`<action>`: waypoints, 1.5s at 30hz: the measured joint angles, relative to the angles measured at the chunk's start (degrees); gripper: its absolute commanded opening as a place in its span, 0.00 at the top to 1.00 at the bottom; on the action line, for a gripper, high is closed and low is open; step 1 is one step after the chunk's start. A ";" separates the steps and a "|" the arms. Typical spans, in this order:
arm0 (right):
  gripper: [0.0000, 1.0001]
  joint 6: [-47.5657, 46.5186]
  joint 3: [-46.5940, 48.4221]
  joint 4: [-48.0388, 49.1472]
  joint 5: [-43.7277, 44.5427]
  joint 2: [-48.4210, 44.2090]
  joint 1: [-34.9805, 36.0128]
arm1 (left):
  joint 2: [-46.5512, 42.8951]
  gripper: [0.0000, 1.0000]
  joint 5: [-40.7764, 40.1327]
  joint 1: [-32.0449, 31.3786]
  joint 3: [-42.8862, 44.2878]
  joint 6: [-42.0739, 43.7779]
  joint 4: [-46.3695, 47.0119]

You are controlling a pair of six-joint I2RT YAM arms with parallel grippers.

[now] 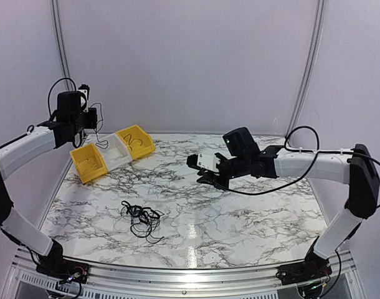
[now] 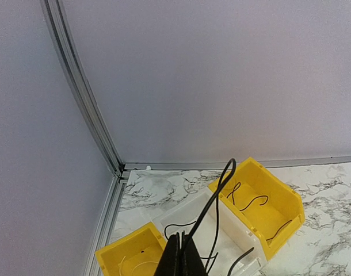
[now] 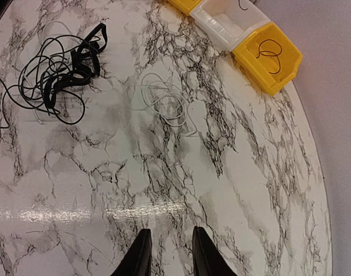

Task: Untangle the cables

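Your left gripper [image 1: 90, 117] is up high over the far left corner, with the elbow bent and the wrist tipped down toward the bins. In the wrist view its fingers [image 2: 174, 259] are pressed together, pinching one thin black cable [image 2: 217, 195]. That cable loops up from the pinch and hangs down over the white bin [image 2: 230, 233], which sits between the near yellow bin [image 1: 93, 171] and the far yellow bin [image 2: 290, 213]. This is the relation that counts: the cable is above the white bin with its long axis roughly vertical, so a release should likely land it inside. You can't tell whether its low end touches the bin floor. The far yellow bin holds a few black cable bits. The tangle [image 1: 141, 218] lies on the table [image 1: 252, 224] toward the front edge, left of centre and well apart from the bins. It is loose thin loops with a thicker dark bunch in them. A thin white cord [image 3: 167, 103] lies flat just beside it, faint on the marble. Your right gripper [image 1: 205, 171] hovers over mid-table, its arm stretched out low and pointing left. Its fingers [image 3: 142, 256] are spread with nothing between them. The tangle lies to its left and nearer the bases. The right arm is the free one and the closer of the two, so the next pull from the tangle likely falls to it.
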 measured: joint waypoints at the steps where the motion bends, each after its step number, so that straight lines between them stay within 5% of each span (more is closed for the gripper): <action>1: 0.74 -0.04 0.00 -0.02 0.02 0.07 0.00 | 0.72 1.00 0.96 0.66 0.00 -0.22 0.52; 10: 0.74 -0.20 0.00 -0.13 0.04 0.83 0.00 | 7.17 1.00 5.33 1.90 0.98 -3.87 1.97; 19: 0.74 -0.26 0.00 -0.57 0.02 2.51 0.00 | 15.96 1.00 1.49 2.34 2.05 -8.61 1.86; 42: 0.74 -1.51 0.13 -2.29 0.04 7.32 0.07 | 34.58 1.00 6.47 5.05 15.65 -15.65 -7.28; 45: 0.74 -1.60 0.39 -2.51 0.04 7.72 0.22 | 35.69 0.86 8.31 5.64 17.22 -16.15 -8.81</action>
